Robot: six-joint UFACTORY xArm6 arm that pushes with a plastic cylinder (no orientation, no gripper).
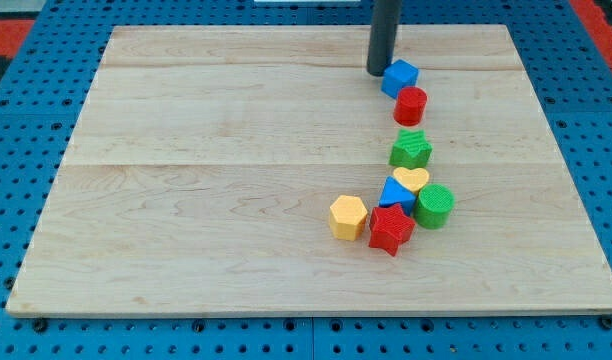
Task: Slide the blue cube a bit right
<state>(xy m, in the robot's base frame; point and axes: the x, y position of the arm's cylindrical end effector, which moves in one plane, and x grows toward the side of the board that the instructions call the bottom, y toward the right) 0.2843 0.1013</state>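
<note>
Tip down on wooden board, upper centre-right of frame. No jaws on this tool; plain rod, nothing held, only pressed against or just short of blue cube on cube's left side. Contact vs. hairline gap: cannot tell at this res.

Blue cube upper right of centre, near board's top edge. Red cylinder touching or just below-right of it. Green star-like block further down, apart from cylinder.

Lower cluster, centre-right: yellow heart, blue triangular block, green cylinder, red star, yellow hexagon. All packed close, well apart from tip.

Step judged: approach done, push to the view's right about to begin or barely begun. Next move calls for short rightward slide, kept level w/ cube's centre to avoid spin. Risk: red cylinder dragged along if touching.

Hidden/unclear: rod cut off at frame top, arm not seen; cube's left face partly behind rod; blue triangular block partly covered by heart & red star.
</note>
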